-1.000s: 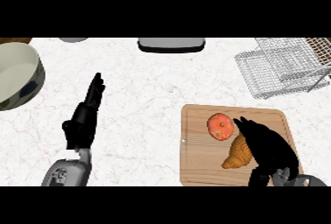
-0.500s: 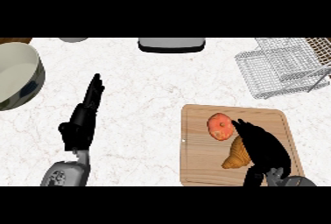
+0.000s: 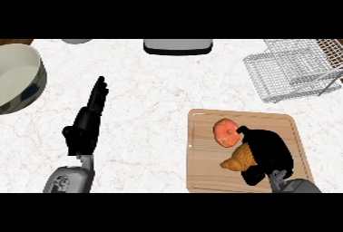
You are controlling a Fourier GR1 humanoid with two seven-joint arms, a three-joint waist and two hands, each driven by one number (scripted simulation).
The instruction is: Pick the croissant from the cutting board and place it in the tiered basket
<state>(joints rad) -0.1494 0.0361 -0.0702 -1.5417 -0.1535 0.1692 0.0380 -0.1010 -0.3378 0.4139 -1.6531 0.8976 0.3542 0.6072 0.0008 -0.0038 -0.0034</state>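
Grabbing comes first: the right hand (image 3: 267, 152) curls its fingers round the croissant (image 3: 238, 161) on the cutting board (image 3: 205, 174) at 5 o'clock, and next it must lift it to the tiered basket (image 3: 289, 70) at 1 o'clock. The left hand (image 3: 87, 122) rests open on the table (image 3: 161, 86) at 9 o'clock. The right hand hides part of the croissant, and the basket is cut off at the edge.

left hand (image 3: 85, 124) flat, right hand (image 3: 268, 152) curled

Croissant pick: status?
Right hand curled round croissant, on cutting board. Left hand open, resting. Tiered basket path unobstructed.
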